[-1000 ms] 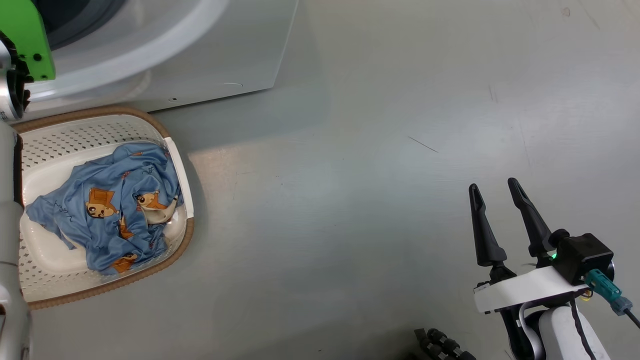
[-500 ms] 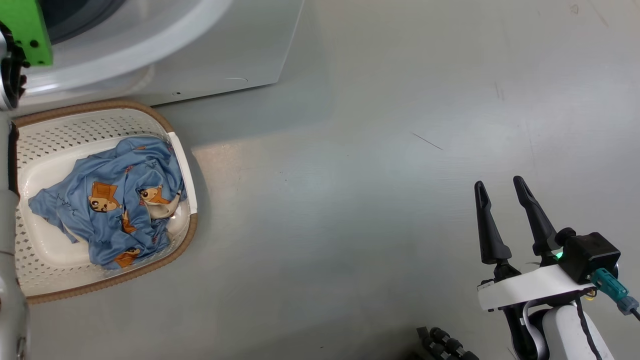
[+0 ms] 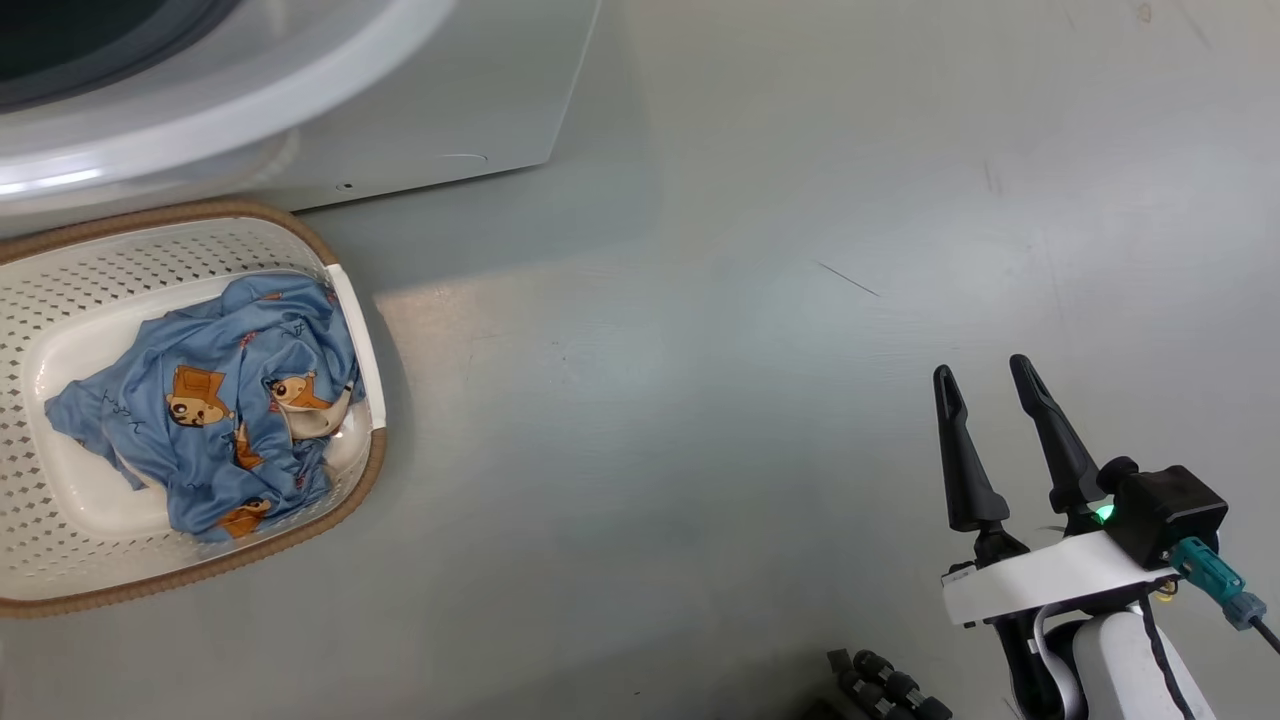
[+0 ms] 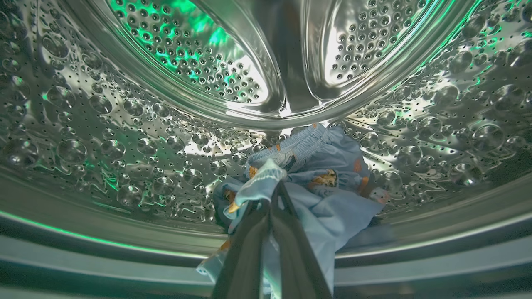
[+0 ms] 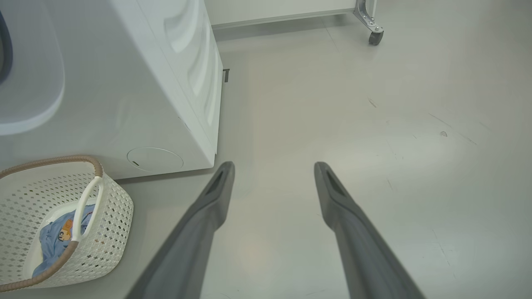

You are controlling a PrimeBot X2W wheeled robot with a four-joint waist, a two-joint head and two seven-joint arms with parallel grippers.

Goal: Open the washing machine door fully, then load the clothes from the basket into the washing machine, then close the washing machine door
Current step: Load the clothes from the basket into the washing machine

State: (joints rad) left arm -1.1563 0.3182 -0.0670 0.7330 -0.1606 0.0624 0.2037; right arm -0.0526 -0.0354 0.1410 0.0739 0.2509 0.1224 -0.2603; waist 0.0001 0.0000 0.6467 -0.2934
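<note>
Left wrist view looks into the steel drum [image 4: 124,137], where the left gripper [image 4: 272,187] has its jaws pinching a fold of a light blue garment [image 4: 328,182] low in the drum. More clothes [image 3: 200,400] lie in the basket [image 3: 190,250] on the floor [image 3: 700,400] just beside the washing machine [image 3: 450,90]. The right gripper [image 3: 985,375] hovers over the floor, jaws spread.

The floor [image 3: 700,420] is smooth, pale grey and lightly scuffed. A thin dark scratch [image 3: 847,279] marks it. In the right wrist view, a dark caster wheel [image 5: 375,37] on a metal bracket [image 5: 363,10] rests on the floor, just beside a white base panel [image 5: 282,8].
</note>
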